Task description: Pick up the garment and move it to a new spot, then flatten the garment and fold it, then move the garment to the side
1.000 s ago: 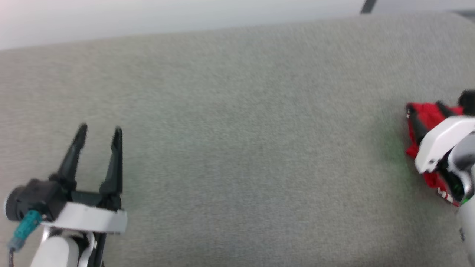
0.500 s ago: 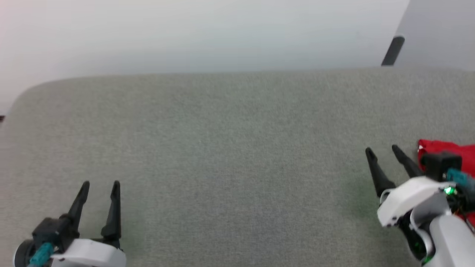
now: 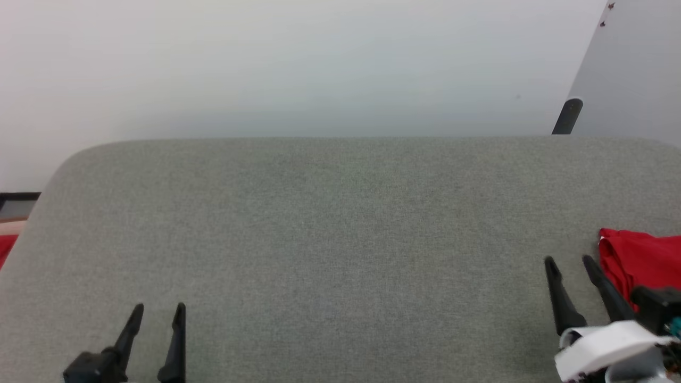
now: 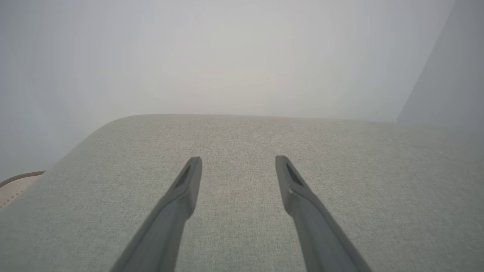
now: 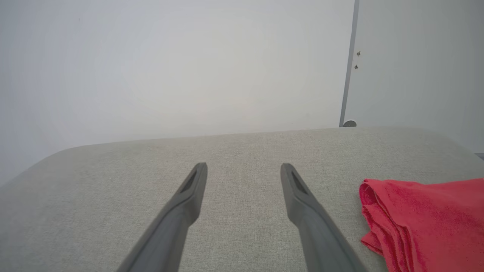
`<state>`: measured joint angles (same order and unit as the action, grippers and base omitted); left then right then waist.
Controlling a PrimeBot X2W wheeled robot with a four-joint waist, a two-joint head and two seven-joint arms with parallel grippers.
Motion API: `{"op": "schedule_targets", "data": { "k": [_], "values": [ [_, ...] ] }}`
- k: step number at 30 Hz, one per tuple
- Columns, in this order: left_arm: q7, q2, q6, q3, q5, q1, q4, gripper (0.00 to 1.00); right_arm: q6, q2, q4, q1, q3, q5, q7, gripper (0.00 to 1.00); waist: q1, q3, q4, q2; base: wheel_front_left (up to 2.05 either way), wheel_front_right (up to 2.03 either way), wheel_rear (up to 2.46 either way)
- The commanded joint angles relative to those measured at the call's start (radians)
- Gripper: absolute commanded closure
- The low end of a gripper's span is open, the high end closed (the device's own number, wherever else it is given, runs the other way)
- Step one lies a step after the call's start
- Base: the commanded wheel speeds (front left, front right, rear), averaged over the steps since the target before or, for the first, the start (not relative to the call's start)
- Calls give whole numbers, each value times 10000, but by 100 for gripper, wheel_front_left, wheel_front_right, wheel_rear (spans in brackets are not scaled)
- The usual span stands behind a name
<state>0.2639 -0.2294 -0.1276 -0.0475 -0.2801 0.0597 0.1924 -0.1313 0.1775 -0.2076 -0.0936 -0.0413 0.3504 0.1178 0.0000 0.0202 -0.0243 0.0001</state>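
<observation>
Grey fabric surface [image 3: 330, 223], pale wall behind. Folded red jersey [image 3: 641, 258] far right, just beside right gripper [image 3: 569, 260]. Left gripper [image 3: 158, 311] near left. Both spread, empty.

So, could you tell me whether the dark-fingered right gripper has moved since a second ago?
Yes. The right gripper then lay over the folded red fabric jersey; now its open fingers stand beside the jersey's left edge, clear of it.

Head view: camera is tilted up; more wall [image 3: 298, 64] shows beyond the far edge of the bench [image 3: 340, 213].
Right end effector [image 3: 568, 260]: is drawn back off the garment [image 3: 644, 258]; stands just beside its left edge, not touching, fingers apart.
Garment: is uncovered, lies free on the bench.
</observation>
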Motion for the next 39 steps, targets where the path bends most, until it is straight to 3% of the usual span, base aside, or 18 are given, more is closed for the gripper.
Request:
{"op": "schedule_targets", "data": {
  "k": [1, 17, 39],
  "values": [
    [-5, 7, -16, -5, 6, 118, -47, 0, 11, -17, 73, 133, 81, -64, 31, 0, 0, 68, 6, -1, 0, 0, 0],
    [-5, 171, 9, -97, -167, 1382, -1238, 0, 10, -558, 2065, 1848, 1290, -306, -505, 0, 0, 334, 99, -1, 0, 0, 0],
    [-13, 34, 105, 64, -279, 1207, -1390, 0, 10, -780, 2456, 1892, 1352, -390, -567, 0, 0, 281, 63, -1, 0, 0, 0]
  ]
}}
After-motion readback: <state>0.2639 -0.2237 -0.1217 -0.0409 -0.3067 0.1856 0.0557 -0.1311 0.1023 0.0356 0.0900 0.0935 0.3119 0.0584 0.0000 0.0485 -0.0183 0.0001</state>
